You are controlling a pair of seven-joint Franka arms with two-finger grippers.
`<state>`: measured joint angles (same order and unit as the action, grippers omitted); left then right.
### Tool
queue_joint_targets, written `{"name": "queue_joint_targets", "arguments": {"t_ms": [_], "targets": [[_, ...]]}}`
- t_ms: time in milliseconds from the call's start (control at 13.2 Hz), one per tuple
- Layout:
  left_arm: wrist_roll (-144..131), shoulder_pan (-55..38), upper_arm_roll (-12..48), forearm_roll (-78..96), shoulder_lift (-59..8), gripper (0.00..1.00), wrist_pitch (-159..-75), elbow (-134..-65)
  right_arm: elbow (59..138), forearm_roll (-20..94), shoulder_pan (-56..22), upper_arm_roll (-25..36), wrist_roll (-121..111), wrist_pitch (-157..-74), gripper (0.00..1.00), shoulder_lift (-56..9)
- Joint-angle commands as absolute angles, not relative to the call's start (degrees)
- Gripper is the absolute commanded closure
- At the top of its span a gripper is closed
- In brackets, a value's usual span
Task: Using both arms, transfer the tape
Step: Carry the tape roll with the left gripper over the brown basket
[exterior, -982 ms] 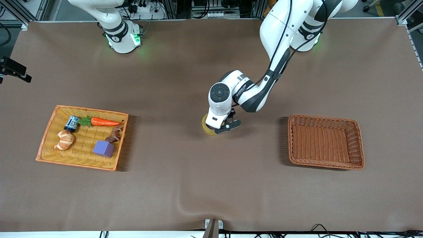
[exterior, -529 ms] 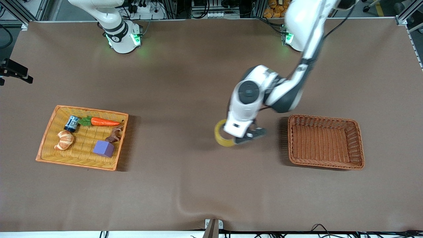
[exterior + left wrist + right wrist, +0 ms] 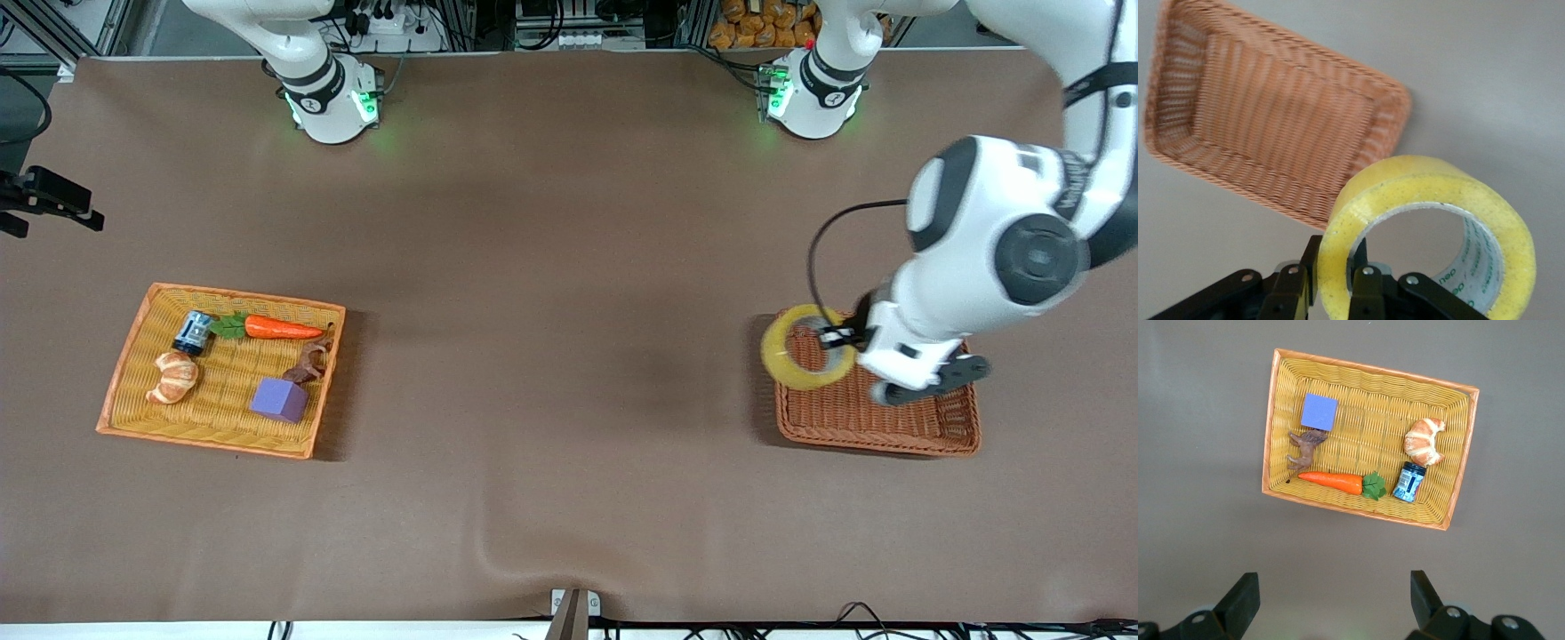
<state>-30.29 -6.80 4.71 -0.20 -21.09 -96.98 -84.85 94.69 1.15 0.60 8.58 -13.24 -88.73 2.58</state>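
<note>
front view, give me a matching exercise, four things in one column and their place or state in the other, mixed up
Things:
1. tape
2. brown basket
3. carrot
4. right gripper

Places or states:
A. in the yellow basket
B. held by the left gripper
C. open, high over the yellow basket
D. nothing lying in it yet

Pairs: 1-B, 2-D, 3-A, 4-C

tape [image 3: 807, 347]: translucent yellow, grey-white core with green print
left gripper [image 3: 1331, 293]: black fingers
right gripper [image 3: 1331, 603]: black fingers
arm [image 3: 987, 258]: white, dark grey joint bands
basket [image 3: 889, 431]: reddish-brown weave
tray [image 3: 213, 427]: yellow weave, orange rim
block [image 3: 279, 399]: purple
carrot [image 3: 280, 329]: orange, green leaves
croissant [image 3: 173, 376]: orange-tan
table [image 3: 533, 267]: plain brown
</note>
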Motion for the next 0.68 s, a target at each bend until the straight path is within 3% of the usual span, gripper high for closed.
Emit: {"name": "queue_joint_targets", "arguments": {"t_ms": [0,604], "targets": [[-29.3,-4.0,5.3,-0.3,-20.7,1.00,-98.0,-89.0,93.5,2.0,0.4,8.6,-13.9,-88.2,0.00,1.8],[-12.3,6.9,5.4,-2.6,-28.3,1.00,-121.8,-98.9,93.4,2.0,-0.5,8.6,-13.9,-88.0,0.00,1.4]]}}
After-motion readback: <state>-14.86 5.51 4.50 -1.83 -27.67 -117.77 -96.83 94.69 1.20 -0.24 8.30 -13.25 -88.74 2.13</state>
